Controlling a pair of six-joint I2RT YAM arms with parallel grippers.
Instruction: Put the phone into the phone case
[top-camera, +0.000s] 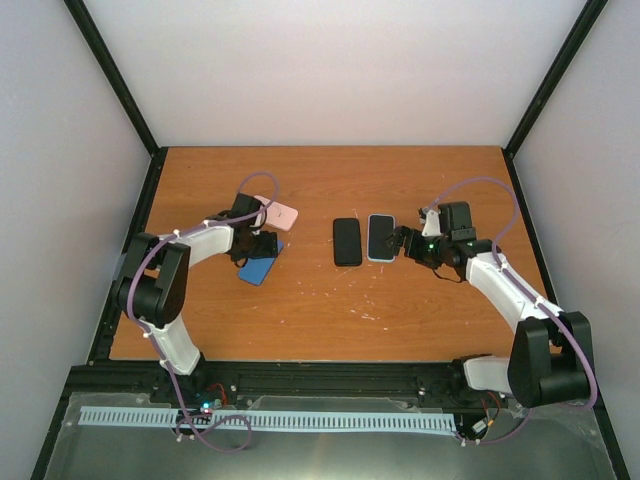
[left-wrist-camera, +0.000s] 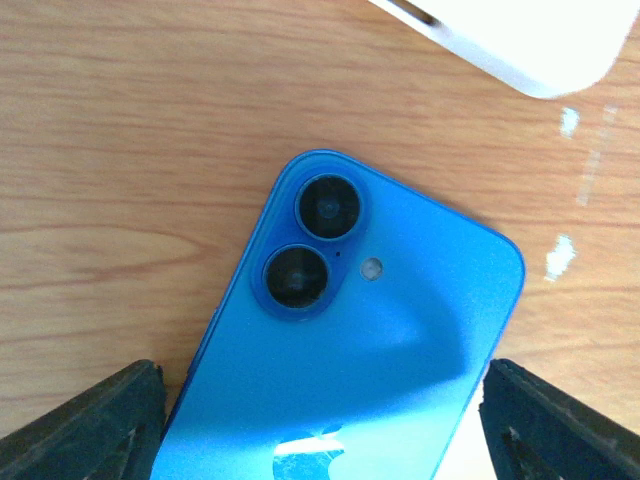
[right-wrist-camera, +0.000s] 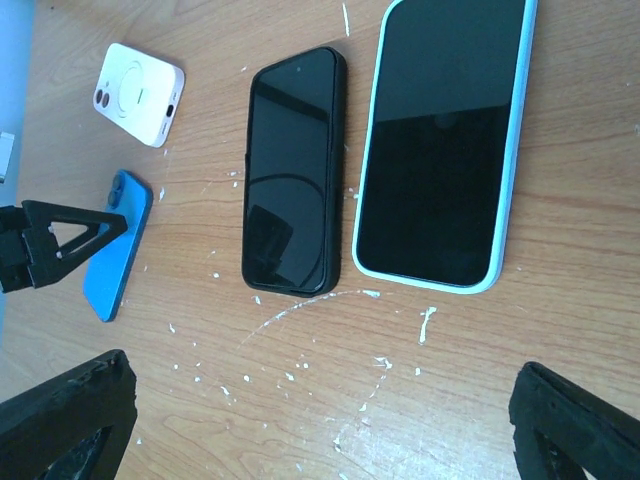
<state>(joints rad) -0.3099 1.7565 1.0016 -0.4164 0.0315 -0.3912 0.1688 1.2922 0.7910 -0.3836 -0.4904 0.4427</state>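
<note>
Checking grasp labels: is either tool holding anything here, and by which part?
Nothing yet. The left tool stands open astride the blue phone, one finger beside each long edge, phone flat on the table. The right tool is open and empty.

A glossy blue rectangular phone (left-wrist-camera: 360, 350) bears two dark round lenses. The rounded plastic case (right-wrist-camera: 140, 94) at its one o'clock is light pink. A slim slab phone (right-wrist-camera: 292, 170) is all black, and a larger black-screened phone (right-wrist-camera: 440, 140) is rimmed pale blue. The orange-brown wood-grain table (right-wrist-camera: 560, 340) is flecked white.
</note>
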